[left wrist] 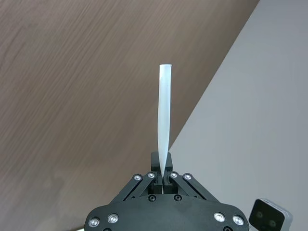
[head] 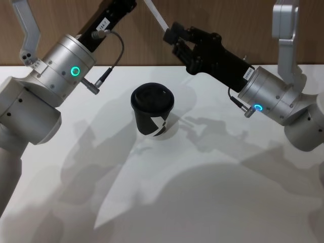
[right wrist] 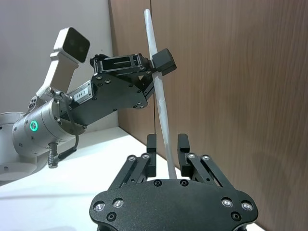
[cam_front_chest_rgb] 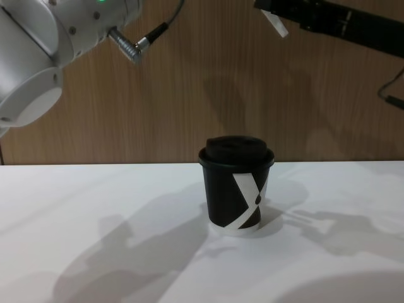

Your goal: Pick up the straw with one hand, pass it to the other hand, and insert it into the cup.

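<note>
The white straw (left wrist: 164, 125) is pinched partway along by my left gripper (left wrist: 162, 177), which is shut on it high above the table's far edge. From there the straw (right wrist: 161, 106) runs down between the fingers (right wrist: 152, 153) of my right gripper (right wrist: 167, 150). That gripper stands open, one finger on each side with a small gap. In the head view the straw (head: 156, 16) slants toward the right gripper (head: 170, 36); its lower end (cam_front_chest_rgb: 276, 24) shows in the chest view. The black lidded cup (head: 152, 115) stands upright mid-table, below and nearer than both grippers.
A wooden wall (cam_front_chest_rgb: 189, 95) rises right behind the white table (head: 202, 202). Both silver wrists (head: 66, 63) (head: 266, 96) hang over the table's far corners, with a cable and plug (head: 98, 81) off the left one. Arm shadows lie around the cup.
</note>
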